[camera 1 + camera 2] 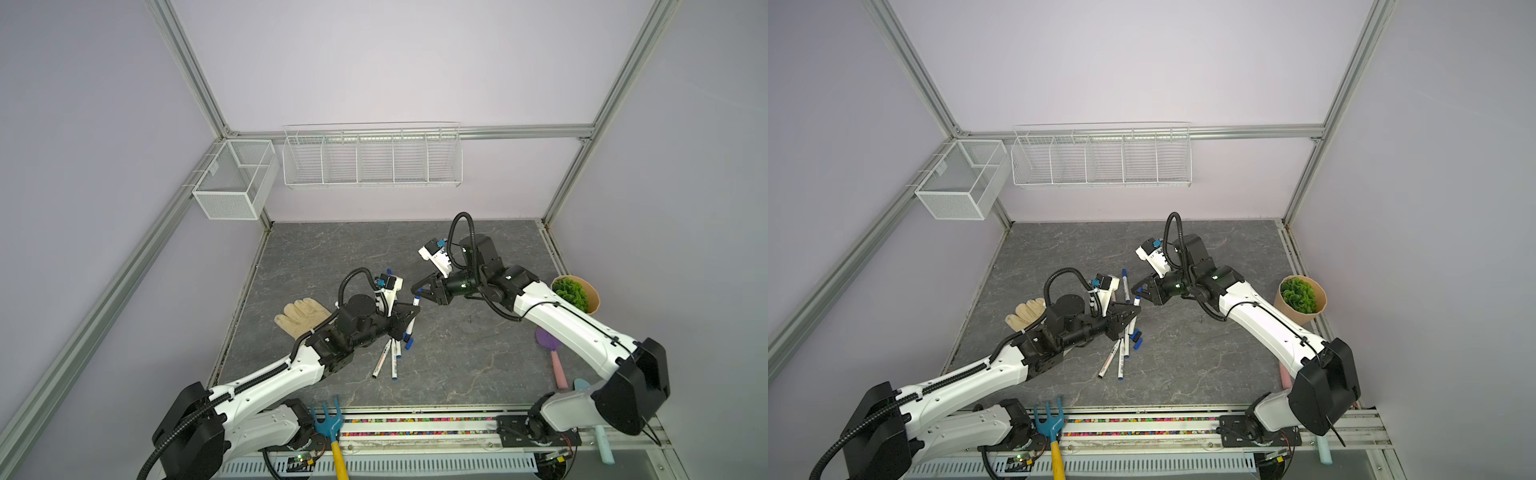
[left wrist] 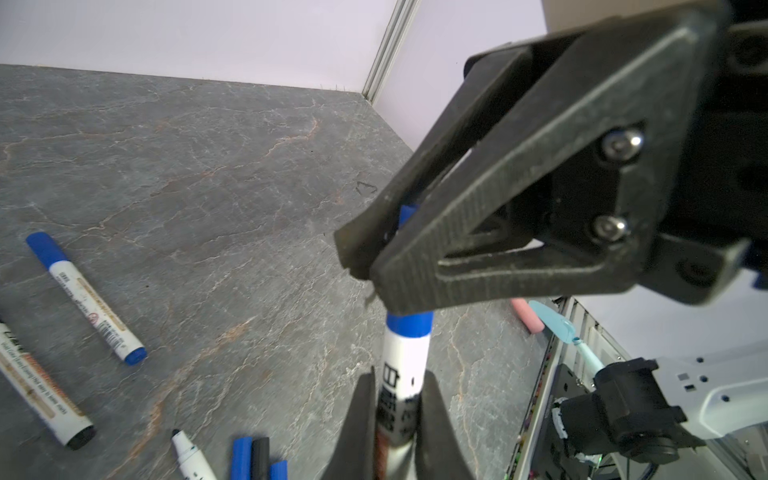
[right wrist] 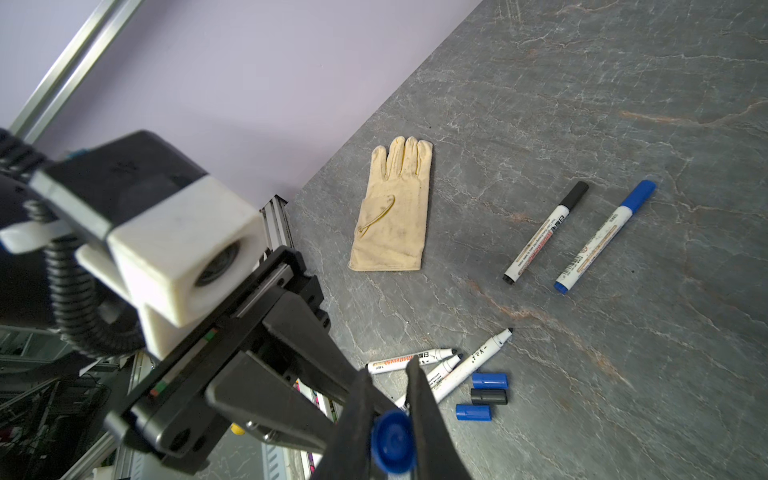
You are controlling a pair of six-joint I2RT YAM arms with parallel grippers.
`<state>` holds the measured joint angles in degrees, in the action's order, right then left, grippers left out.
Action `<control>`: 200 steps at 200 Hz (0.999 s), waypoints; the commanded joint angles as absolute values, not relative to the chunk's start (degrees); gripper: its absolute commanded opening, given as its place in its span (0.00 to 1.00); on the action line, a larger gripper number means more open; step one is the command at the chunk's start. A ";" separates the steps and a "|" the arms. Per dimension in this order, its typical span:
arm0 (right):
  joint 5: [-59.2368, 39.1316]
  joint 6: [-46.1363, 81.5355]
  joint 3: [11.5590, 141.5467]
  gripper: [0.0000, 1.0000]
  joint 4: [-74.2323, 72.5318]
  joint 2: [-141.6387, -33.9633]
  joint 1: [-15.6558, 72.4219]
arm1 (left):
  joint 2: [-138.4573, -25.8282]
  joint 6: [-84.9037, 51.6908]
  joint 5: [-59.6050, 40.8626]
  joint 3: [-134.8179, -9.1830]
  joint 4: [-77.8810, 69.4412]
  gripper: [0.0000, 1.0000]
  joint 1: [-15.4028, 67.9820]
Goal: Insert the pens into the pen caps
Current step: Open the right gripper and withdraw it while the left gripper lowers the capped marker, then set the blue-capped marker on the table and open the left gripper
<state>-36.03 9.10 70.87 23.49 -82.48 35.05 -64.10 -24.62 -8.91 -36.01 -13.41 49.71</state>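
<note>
Slate tabletop point(image 2: 208, 166), blue cap point(image 2: 409, 325) half-hidden inside right pincer point(image 2: 365, 268)

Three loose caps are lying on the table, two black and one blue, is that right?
Not quite. Three lie loose on the table, but they are two blue caps and one black cap; the right wrist view shows it.
</note>
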 commanded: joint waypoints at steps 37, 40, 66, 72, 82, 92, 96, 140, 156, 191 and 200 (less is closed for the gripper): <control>-42.75 18.79 68.65 0.66 29.12 -76.88 32.68 | -70.48 -41.02 9.16 -28.56 -33.58 0.00 47.76; -42.53 19.50 68.08 0.67 27.93 -76.38 32.52 | -70.75 -41.62 9.07 -28.08 -33.93 0.00 47.40; -40.52 20.14 66.49 0.69 27.15 -74.88 32.03 | -71.79 -46.95 9.14 -27.32 -29.36 0.00 42.88; -39.97 19.51 66.62 0.68 28.38 -75.00 31.99 | -71.82 -47.57 9.33 -27.78 -26.81 0.00 41.65; -38.60 18.42 66.66 0.68 30.45 -75.47 31.90 | -71.83 -47.55 10.23 -28.69 -22.38 0.00 40.02; -37.20 17.61 66.81 0.67 32.77 -75.99 31.90 | -72.17 -47.64 10.81 -29.61 -18.59 0.00 37.98; -36.94 17.35 66.75 0.67 33.29 -76.12 31.88 | -72.48 -47.52 10.50 -29.93 -17.55 0.00 36.99; -33.67 16.97 66.51 0.66 35.99 -77.89 31.82 | -80.22 -46.42 6.94 -33.61 -10.91 0.00 28.05; -33.61 16.70 66.84 0.66 36.68 -78.58 31.78 | -84.41 -45.07 5.89 -36.80 -8.56 0.04 26.67; -32.72 15.63 67.52 0.65 38.26 -79.19 31.82 | -94.27 -42.69 4.29 -47.88 2.96 0.08 26.02; -32.48 15.45 67.43 0.65 38.47 -79.10 31.77 | -96.21 -42.40 3.43 -49.55 4.08 0.09 26.02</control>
